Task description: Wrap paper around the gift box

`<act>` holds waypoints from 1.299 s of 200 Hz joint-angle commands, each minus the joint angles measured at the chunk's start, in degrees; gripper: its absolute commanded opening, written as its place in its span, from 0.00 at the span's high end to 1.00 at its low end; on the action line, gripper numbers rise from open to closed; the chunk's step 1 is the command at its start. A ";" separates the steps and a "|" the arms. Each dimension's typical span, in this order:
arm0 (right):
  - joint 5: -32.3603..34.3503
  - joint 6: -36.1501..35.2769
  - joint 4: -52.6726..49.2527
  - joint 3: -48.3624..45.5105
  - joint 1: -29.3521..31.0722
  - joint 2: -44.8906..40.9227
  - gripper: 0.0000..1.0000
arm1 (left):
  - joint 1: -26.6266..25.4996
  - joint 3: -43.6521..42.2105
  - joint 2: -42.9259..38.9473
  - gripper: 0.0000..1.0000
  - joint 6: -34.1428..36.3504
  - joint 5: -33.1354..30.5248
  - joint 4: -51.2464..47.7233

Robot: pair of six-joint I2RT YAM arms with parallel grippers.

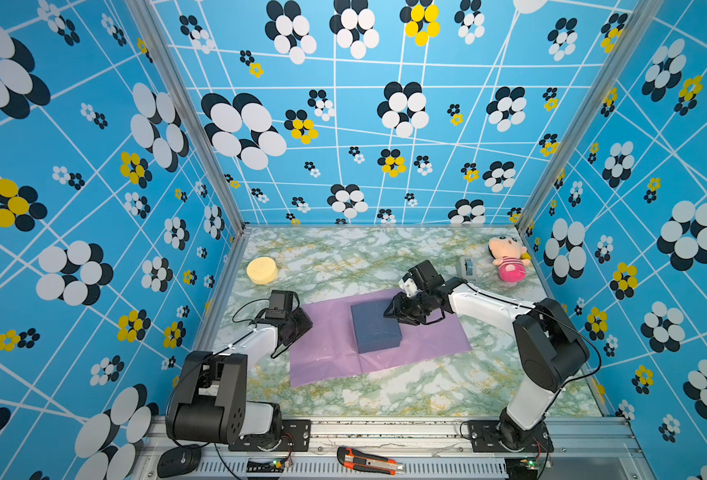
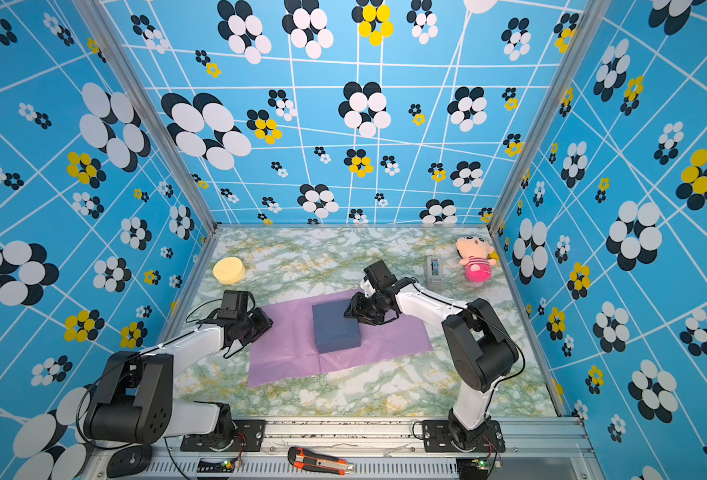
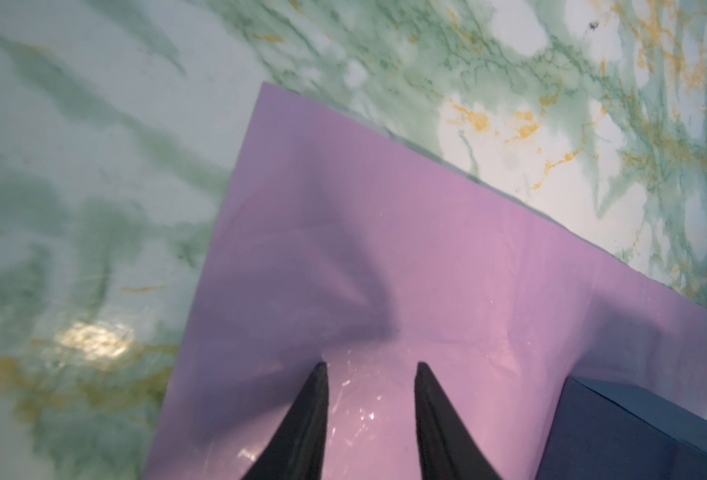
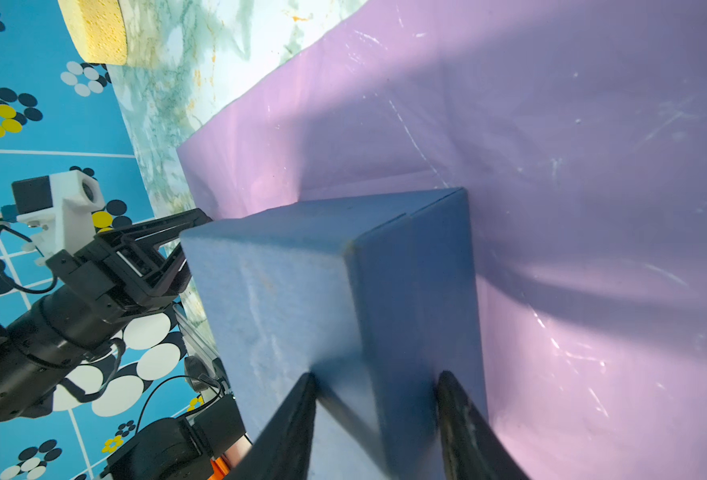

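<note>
Marbled tabletop [image 1: 385, 390]: paper [image 1: 327, 361] is spread flat, lilac up, with box [image 1: 374, 328] set mid-sheet, likely ready for folding over. Left gripper [image 3: 370, 365] is held part-spread and empty, low over the paper's left part. Right gripper [image 4: 376, 376] is set astride the box's far corner; a firm grip cannot be told.

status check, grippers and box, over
Left gripper open over paper. Right gripper straddles gift box corner, grip unclear. Box on paper, unwrapped. Nothing blocking.
</note>
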 commanded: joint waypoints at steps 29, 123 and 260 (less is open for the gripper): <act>0.35 1.62 1.68 -1.56 0.91 -1.94 0.52 | 0.40 1.18 -1.83 0.63 1.77 -1.94 -2.59; 2.46 -2.51 6.33 -13.44 -16.00 -12.82 0.31 | 1.35 8.36 7.72 0.62 4.98 -2.63 -0.12; -7.14 -23.24 -8.53 -8.13 -32.51 -0.41 0.23 | 1.46 14.61 17.17 0.61 6.44 -1.68 2.15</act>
